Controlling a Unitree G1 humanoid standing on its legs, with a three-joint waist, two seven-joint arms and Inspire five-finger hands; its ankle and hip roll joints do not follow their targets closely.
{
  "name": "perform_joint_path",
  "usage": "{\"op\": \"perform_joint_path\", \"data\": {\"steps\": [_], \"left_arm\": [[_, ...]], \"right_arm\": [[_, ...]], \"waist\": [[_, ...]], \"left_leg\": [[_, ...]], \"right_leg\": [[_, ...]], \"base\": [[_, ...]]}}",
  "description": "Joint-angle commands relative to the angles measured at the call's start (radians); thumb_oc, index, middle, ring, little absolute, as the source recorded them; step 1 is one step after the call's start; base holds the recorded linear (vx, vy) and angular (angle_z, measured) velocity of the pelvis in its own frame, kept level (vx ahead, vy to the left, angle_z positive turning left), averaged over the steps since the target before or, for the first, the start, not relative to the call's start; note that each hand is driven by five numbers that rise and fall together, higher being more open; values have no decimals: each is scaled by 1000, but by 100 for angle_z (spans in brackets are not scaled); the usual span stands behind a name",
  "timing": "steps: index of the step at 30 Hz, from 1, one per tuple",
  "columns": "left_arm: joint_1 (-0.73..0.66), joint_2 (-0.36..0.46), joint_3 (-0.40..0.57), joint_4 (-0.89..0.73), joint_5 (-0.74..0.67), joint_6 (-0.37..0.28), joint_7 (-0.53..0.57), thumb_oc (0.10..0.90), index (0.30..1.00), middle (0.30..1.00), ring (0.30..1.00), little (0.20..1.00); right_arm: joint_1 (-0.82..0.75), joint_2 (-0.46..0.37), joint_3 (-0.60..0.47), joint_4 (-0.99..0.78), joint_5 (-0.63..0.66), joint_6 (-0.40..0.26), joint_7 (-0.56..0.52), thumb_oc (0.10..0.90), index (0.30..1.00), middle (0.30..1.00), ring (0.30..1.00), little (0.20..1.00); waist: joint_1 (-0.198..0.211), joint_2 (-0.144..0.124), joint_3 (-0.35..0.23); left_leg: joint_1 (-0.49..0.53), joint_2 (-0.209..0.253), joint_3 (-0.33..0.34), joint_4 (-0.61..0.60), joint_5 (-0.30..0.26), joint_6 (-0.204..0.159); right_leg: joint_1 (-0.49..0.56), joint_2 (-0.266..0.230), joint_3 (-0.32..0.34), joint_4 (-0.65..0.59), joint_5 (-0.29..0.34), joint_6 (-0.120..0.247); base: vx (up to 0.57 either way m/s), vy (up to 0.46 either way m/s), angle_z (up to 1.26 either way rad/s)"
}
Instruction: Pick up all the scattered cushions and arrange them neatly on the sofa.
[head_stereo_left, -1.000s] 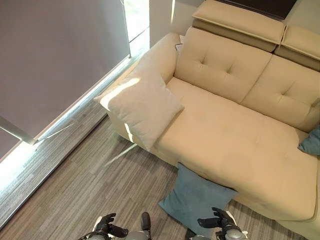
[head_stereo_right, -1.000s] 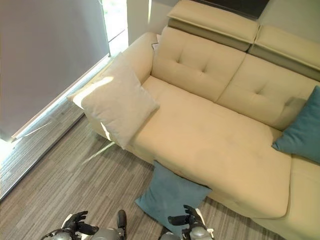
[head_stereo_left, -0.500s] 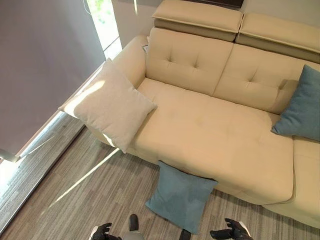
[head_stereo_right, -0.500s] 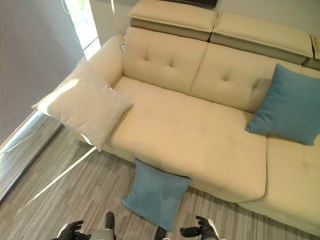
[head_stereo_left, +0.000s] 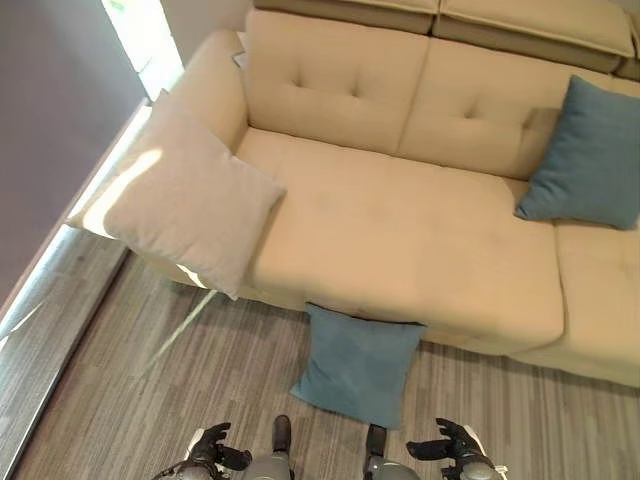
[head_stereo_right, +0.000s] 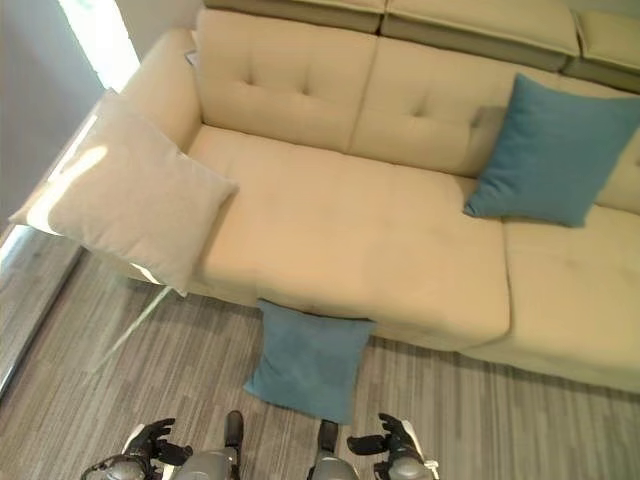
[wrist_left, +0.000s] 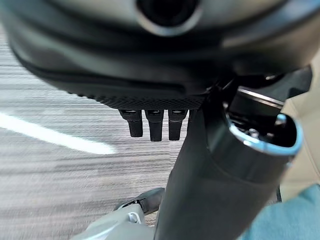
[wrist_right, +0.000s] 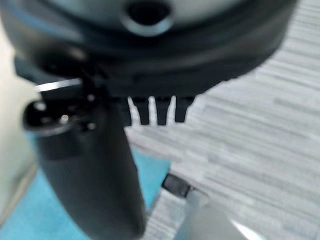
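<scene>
Standing before the sofa (head_stereo_left: 400, 230), the robot looks to be at the approach step, with nothing yet lifted. The sofa spans the far half of the scene, its cream seat bare across the middle. A beige cushion (head_stereo_left: 180, 205) leans over the sofa's left arm, hanging partly past the edge toward the window side, so it seems loosely placed rather than arranged. A teal cushion (head_stereo_right: 555, 150) stands against the backrest on the right part of the seat, tilted but settled. The one clearly scattered piece is the smaller teal floor cushion (head_stereo_left: 358, 362), lying on the wooden floor (head_stereo_left: 120, 400) with its far edge touching the sofa's front.

Both hands hang low at the near edge, well short of that cushion. The left hand (head_stereo_left: 213, 447) and the right hand (head_stereo_left: 448, 445) hold nothing, fingers loosely spread and relaxed.

The next move likely calls for bending or stepping forward, bringing the hands down on either side of the floor cushion, then raising it onto the bare seat.
</scene>
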Motion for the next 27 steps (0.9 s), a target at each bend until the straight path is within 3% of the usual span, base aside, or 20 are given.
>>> {"op": "perform_joint_path", "data": {"steps": [1,9,15,21,23,25,27], "left_arm": [[-18,-36,8,-4,5,-28,-1,800,900,900,900,900],[-54,-54,-23,-23,5,-38,13,800,900,900,900,900],[-101,-60,-15,-87,-84,-69,52,800,900,900,900,900],[-187,-33,-15,-288,-252,-157,148,800,900,900,900,900],[-246,-23,-26,-315,-291,-189,200,800,900,900,900,900],[-272,-19,-32,-326,-299,-194,215,800,900,900,900,900],[-363,-12,-51,-326,-350,-217,245,800,900,900,900,900]], "right_arm": [[10,-66,13,-26,-5,-18,-26,800,900,900,900,900],[-5,-82,25,-19,-13,-18,-45,800,900,900,900,900],[-24,-92,19,-42,9,-35,-71,800,900,900,900,900],[-115,-147,-15,-214,21,-67,-209,800,900,900,900,900],[-187,-162,-20,-248,21,-79,-281,800,900,900,900,900],[-213,-168,-23,-250,30,-89,-302,800,900,900,900,900],[-323,-186,-19,-256,69,-106,-358,800,900,900,900,900]], "waist": [[31,48,-12],[28,46,-6],[13,65,42],[-6,91,152],[-20,101,191],[-24,106,197],[-40,121,221]], "left_leg": [[-77,-49,-136,57,-45,12],[-112,-46,-98,12,-12,-4],[-152,-41,-119,23,5,-17],[-330,-31,-119,133,12,-33],[-422,-16,-97,194,10,-36],[-458,-6,-94,231,-24,-42],[-598,14,-75,336,-45,-43]], "right_leg": [[24,48,-30,168,-191,44],[33,45,-64,36,-163,29],[-6,43,-87,46,-159,17],[-197,34,-87,138,-163,-4],[-308,17,-92,217,-172,-4],[-352,10,-85,267,-205,4],[-497,-19,-86,382,-226,10]], "base": [[-25,35,-34],[-65,-45,-5],[-87,-52,4],[-170,-23,13],[-135,48,-14],[-6,21,-16],[-136,89,-27]]}}
